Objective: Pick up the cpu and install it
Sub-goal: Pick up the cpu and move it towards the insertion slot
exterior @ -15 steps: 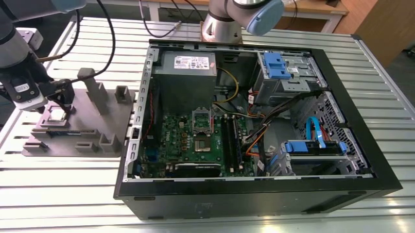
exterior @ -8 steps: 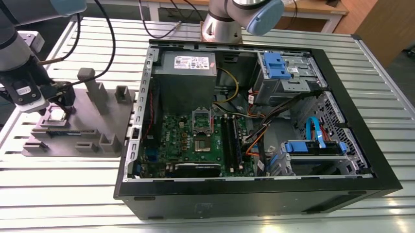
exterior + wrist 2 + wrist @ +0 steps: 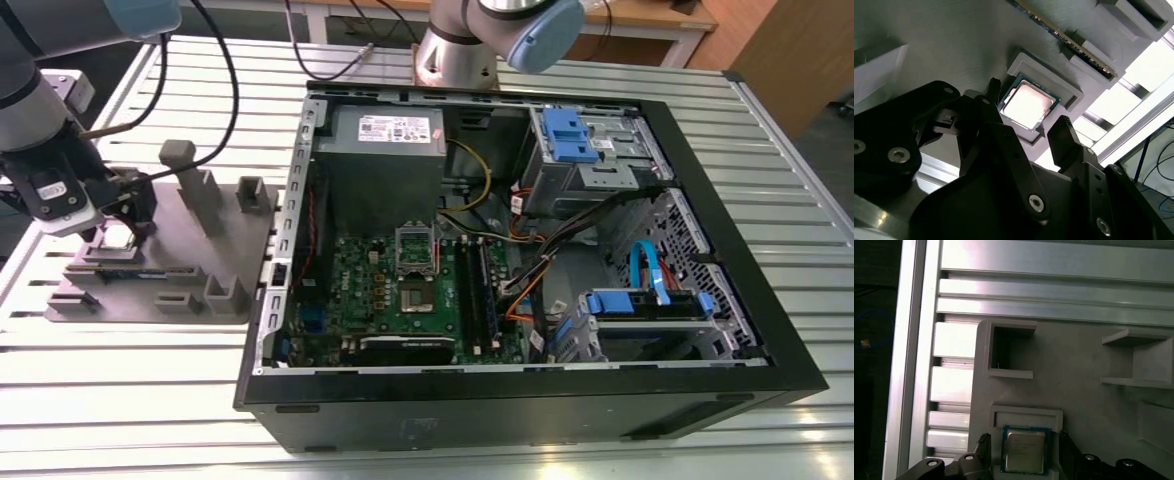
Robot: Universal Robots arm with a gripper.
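- One cpu [image 3: 1029, 104], square with a shiny silver top, lies flat in a grey holder's [image 3: 220, 255] recess.
- The gripper [image 3: 1024, 436] has its two fingers [image 3: 1066, 142] spread either side of the chip, grasping nothing.
- In the exterior view, the holder sits at nine o'clock of one open computer case [image 3: 534, 405].

First wrist view: gripper [image 3: 1024, 436] body cropped by picture edge just behind fingers [image 3: 983, 449]; print on cpu [image 3: 1024, 452] lid too small to read; grey holder [image 3: 1079, 405] runs out of frame on two sides.
Second wrist view: holder rim beside cpu hidden behind dark fingers; memory stick [image 3: 1064, 38] cut off by frame edge.
Exterior view, left of frame: arm [image 3: 34, 110] cropped at upper-left corner; cpu beneath gripper too small to make out. Upper centre: other arm [image 3: 487, 40] cropped by top edge.
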